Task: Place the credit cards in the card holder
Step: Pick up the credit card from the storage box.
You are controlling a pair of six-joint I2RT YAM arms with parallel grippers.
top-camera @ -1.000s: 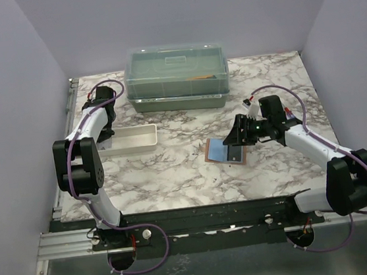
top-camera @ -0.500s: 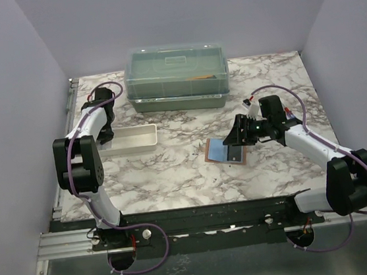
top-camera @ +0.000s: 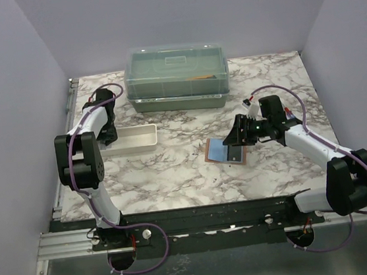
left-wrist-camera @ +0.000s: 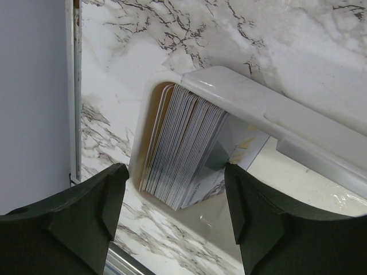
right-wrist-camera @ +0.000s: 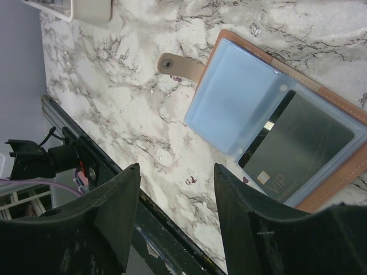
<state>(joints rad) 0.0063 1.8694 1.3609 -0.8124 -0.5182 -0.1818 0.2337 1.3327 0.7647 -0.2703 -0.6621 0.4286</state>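
Left gripper [left-wrist-camera: 175,220]: fingers [left-wrist-camera: 80,220] spread wide with nothing between them, poised above the credit cards [left-wrist-camera: 183,149], a dense pack standing on edge against the rounded end of the white tray [left-wrist-camera: 275,112] and not yet touched. Right gripper [right-wrist-camera: 172,220]: fingers [right-wrist-camera: 109,223] likewise apart and empty, hovering over the card holder [right-wrist-camera: 241,103], which lies open and flat near the table's middle with its bluish pockets upward and its snap tab [right-wrist-camera: 175,64] thrown out to one side. One dark card [right-wrist-camera: 301,152] marked VIP sits in a pocket. The right fingers do not touch the holder. Step in hand, by judgement: fetching a further card from the tray, with most of the pack unmoved. The next move calls for the left fingers to descend, part a single thin card from its tightly packed neighbours by its upper edge, and carry it to the holder, well apart from the tray. Surface: white marble-patterned table [top-camera: 175,178] with grey veins and a metal rail [top-camera: 69,240] along the near edge; a green lidded box [top-camera: 176,72] stands at the far side. Room: plain pale lilac walls [top-camera: 4,78] on three sides.
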